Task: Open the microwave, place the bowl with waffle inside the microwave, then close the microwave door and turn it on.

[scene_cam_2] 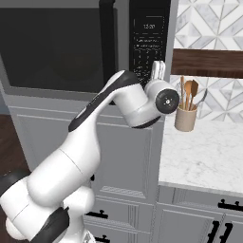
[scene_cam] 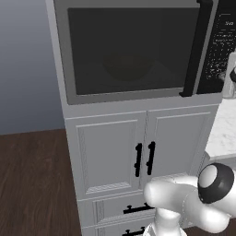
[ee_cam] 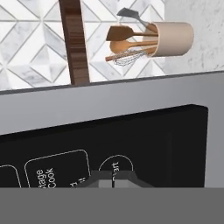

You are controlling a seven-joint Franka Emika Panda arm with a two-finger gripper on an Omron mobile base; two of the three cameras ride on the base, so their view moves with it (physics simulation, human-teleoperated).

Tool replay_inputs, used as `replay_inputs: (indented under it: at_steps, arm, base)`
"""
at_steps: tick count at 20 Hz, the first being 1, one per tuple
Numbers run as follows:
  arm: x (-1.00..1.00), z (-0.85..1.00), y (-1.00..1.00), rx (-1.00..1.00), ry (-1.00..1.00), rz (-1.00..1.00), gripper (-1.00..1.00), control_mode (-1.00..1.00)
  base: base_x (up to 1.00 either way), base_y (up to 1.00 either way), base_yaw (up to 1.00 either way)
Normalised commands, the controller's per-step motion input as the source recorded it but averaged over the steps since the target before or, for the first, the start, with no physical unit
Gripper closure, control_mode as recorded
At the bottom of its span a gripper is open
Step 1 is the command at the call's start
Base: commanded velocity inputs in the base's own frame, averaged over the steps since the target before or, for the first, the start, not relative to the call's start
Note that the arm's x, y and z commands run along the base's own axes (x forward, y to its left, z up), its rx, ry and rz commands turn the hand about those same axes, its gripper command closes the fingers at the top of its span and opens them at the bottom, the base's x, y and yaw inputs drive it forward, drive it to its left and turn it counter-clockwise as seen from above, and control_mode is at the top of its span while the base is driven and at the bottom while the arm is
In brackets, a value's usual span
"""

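Where the microwave (scene_cam: 133, 50) stands closed, bowl (scene_cam: 126, 69) dimly inside, hand (ee_cam: 113, 183) pinched together at keypad (ee_cam: 105, 153).

Left base view looking forward from behind-left at the microwave (scene_cam: 133, 50), right base view from behind-right, both sharing its keypad (scene_cam_2: 148, 42), hand view rolled sideways, close against that keypad (ee_cam: 105, 148).

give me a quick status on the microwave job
Gripper shut, tips at the keypad's start button. Microwave door closed, bowl dimly visible behind the glass. Nothing in the way.
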Motion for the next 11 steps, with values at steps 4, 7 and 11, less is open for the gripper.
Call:
replay_inputs:
  at_steps: [4, 7, 11]
  arm:
    - [0.05, -0.18, -0.15, 0.00, 0.00, 0.01, 1.00, -1.00]
    - [0.20, -0.13, 0.00, 0.00, 0.00, 0.00, 1.00, -1.00]
    - [0.15, -0.07, 0.00, 0.00, -0.01, 0.00, 1.00, -1.00]
  base:
    - [0.00, 0.00, 0.00]
    - [0.00, 0.00, 0.00]
    - [0.00, 0.00, 0.00]
